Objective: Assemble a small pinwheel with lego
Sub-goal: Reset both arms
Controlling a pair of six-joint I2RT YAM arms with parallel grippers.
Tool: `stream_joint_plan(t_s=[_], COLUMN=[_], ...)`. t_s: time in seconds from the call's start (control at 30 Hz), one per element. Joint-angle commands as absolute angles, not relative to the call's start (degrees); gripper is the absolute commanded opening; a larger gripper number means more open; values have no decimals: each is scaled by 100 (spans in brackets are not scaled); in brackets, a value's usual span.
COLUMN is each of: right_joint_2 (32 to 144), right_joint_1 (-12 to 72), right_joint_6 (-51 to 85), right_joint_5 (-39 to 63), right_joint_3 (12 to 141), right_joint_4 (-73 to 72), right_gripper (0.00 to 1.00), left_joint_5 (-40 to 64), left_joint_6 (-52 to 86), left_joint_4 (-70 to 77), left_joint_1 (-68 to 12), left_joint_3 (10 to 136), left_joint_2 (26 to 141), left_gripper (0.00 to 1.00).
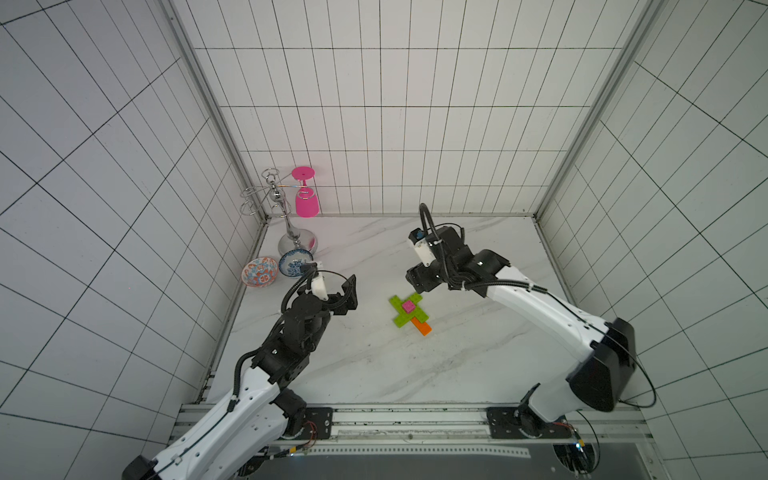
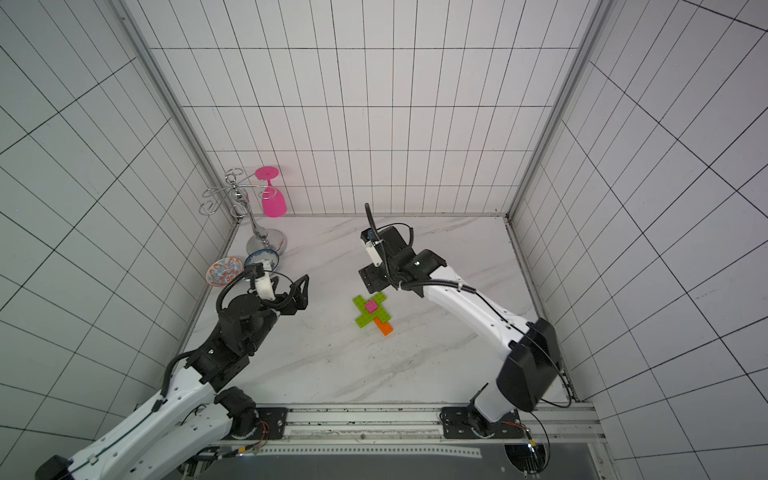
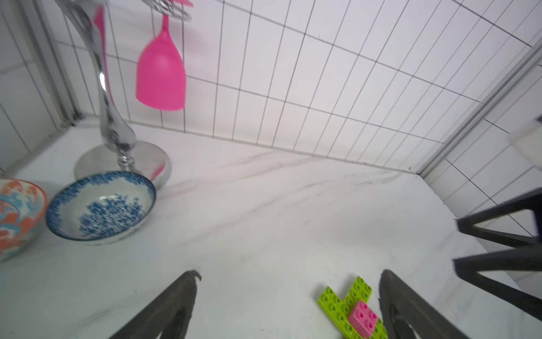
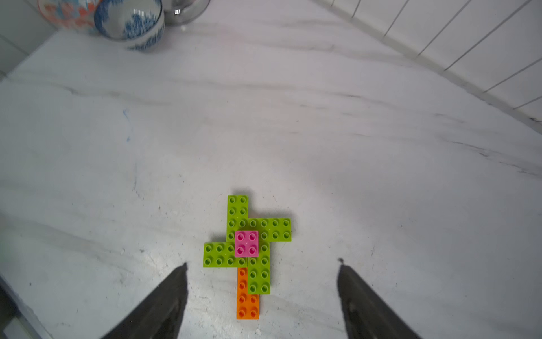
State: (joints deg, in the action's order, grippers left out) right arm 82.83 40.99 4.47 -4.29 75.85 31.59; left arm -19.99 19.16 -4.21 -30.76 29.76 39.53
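The pinwheel lies flat on the marble table in both top views. It is a cross of lime-green lego bricks with a pink square brick at the centre and an orange handle. My right gripper hovers just behind it, open, with its fingers wide on either side of the handle and touching nothing. My left gripper is open and empty, well to the left of the pinwheel.
A chrome glass rack stands in the back left corner with a pink goblet hanging from it. Beside its base sit a blue-patterned bowl and an orange-patterned bowl. Tiled walls close in the table.
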Motion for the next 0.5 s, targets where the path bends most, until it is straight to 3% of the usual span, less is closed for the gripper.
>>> stream_joint_plan(t_s=[0.0,0.07,0.17,0.3,0.47], right_joint_2=[7417,6746,6137,6208,7207], right_joint_1=[3922,3785,3278,2217,1158], right_joint_6=[584,154,-587,-773,-288], right_joint_5=[-1949,-2926,-3418,-2684,-1938], right_joint_3=[6168,5363,4126,3022,2436], right_joint_4=[1788,1062,-299,-1643,-2797], right_gripper=[99,99,99,98,99], left_joint_5=[-2939,-2949,-2442,-2500,-2473], left_joint_6=[929,522,286,134,-417], left_joint_4=[508,1340,2418,2924,3982], left_joint_1=[-2906,-2587,-1903,-1477,-1455], left_joint_3=[2484,2045,1462,1312,1429], left_joint_2=[3863,3904,4252,5231,6871], left_gripper=[98,98,98,98,98])
